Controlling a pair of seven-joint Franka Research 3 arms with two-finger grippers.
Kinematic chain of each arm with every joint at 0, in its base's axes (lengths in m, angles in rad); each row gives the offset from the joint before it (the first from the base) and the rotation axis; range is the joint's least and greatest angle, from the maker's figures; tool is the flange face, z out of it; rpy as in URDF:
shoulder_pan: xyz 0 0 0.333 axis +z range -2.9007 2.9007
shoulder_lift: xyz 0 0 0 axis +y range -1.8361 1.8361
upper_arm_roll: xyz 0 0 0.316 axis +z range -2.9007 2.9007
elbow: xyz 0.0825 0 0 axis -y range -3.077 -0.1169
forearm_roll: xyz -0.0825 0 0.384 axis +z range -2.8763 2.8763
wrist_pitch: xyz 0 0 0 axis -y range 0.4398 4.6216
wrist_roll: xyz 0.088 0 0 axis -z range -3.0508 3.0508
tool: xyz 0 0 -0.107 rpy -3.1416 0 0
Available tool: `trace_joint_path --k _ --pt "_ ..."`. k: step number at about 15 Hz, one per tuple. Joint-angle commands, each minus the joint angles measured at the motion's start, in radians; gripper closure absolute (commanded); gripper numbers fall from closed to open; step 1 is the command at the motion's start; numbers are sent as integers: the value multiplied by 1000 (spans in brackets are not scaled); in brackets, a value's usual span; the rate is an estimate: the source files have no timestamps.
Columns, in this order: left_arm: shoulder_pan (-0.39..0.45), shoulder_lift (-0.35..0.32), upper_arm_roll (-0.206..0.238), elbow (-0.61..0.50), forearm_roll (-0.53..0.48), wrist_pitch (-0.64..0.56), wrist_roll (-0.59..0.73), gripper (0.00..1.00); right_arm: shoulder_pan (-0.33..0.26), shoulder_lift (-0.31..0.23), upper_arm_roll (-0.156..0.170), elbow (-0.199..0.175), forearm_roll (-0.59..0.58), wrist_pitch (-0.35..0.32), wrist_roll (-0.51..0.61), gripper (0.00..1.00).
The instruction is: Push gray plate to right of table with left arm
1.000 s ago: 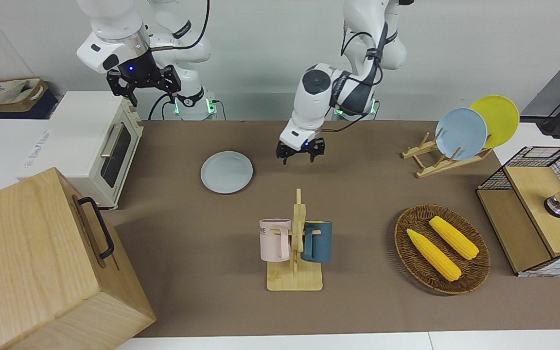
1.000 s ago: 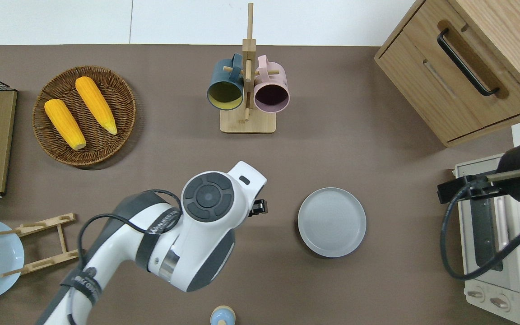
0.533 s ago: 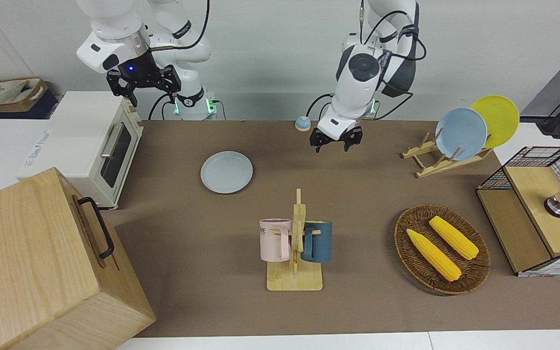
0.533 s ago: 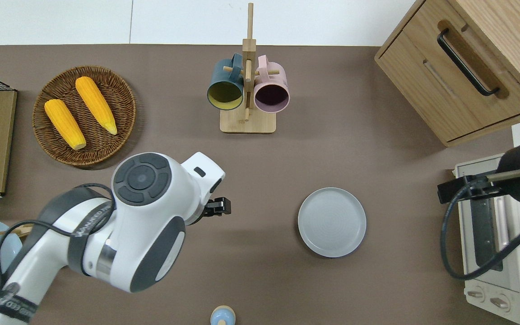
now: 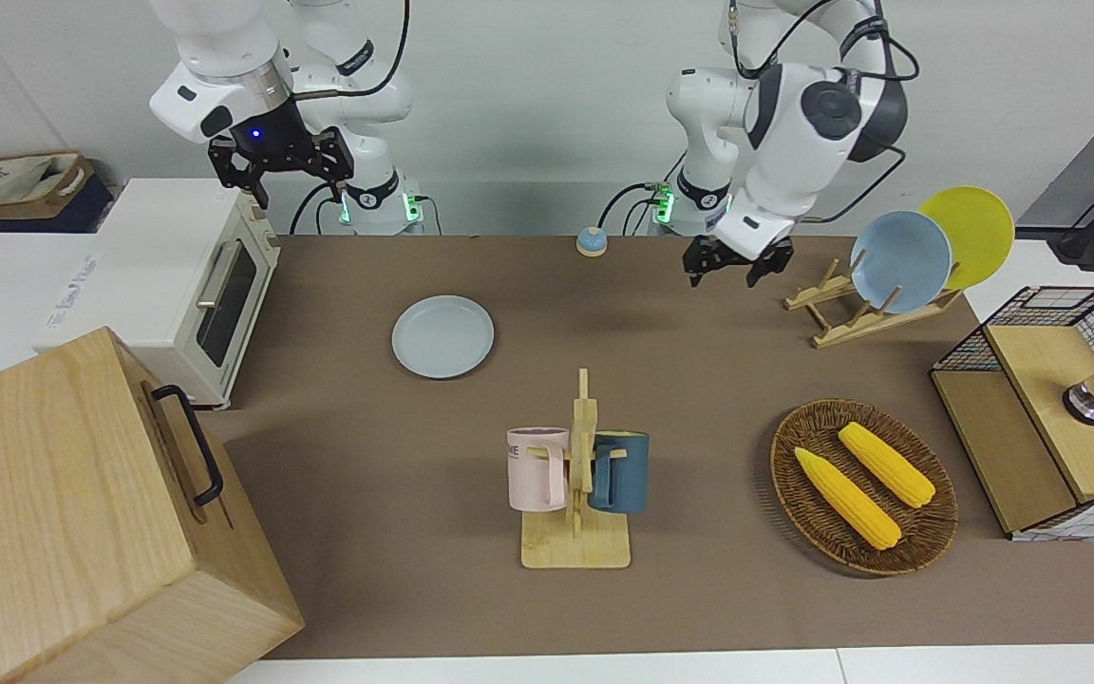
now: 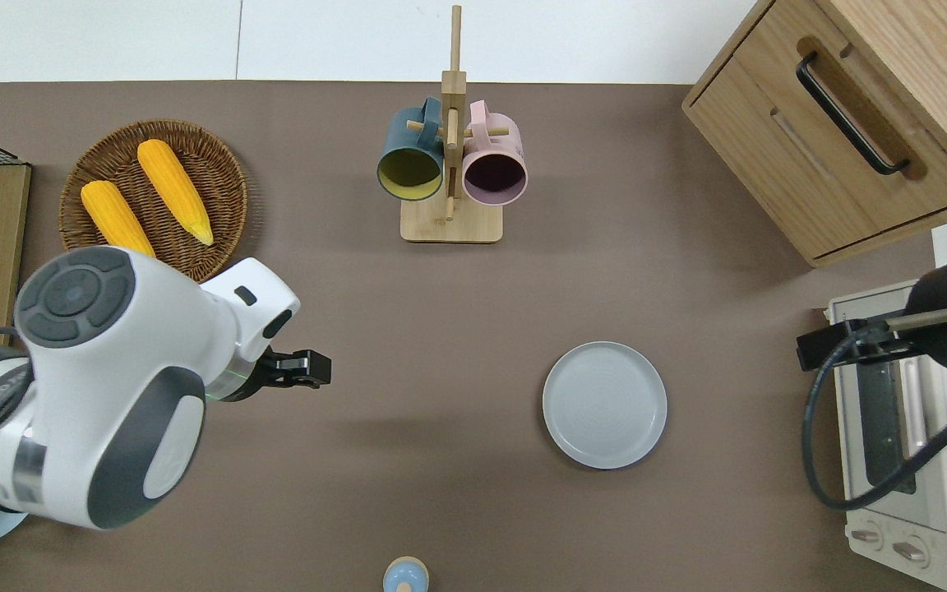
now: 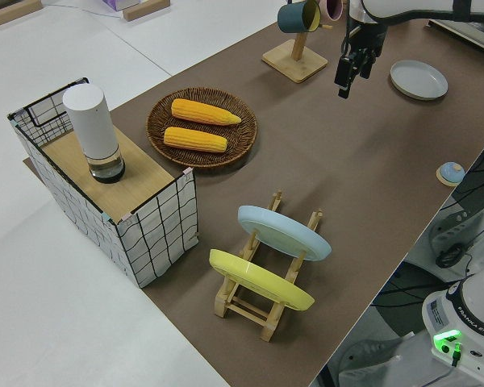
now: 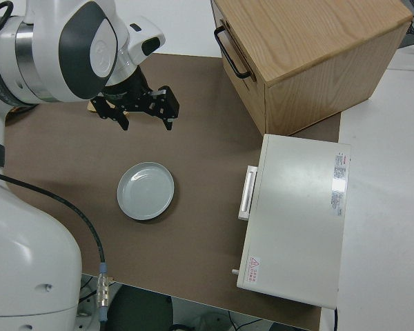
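On brown table [image 5: 395, 446]: gray plate [image 5: 443, 336] flat, no readable writing; left gripper [image 5: 737, 267] aloft, fingers apart, empty; right arm parked.

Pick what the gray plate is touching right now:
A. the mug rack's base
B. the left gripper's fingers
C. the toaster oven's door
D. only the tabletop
D: the gray plate lies flat on the table, with bare surface all around it, and the left gripper is up in the air, well apart from it.
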Motion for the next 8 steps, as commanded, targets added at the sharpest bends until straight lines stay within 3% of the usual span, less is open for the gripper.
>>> trace_joint_path --k 1,6,8 --pt "112 -66 -7 -1 13 -65 141 7 -19 -2 16 9 4 -16 12 17" --pt "225 -88 -9 37 17 -129 269 5 -19 -2 16 9 4 -16 12 17" --pt "232 -88 -9 48 64 -139 284 5 -19 -2 16 9 4 -16 12 17"
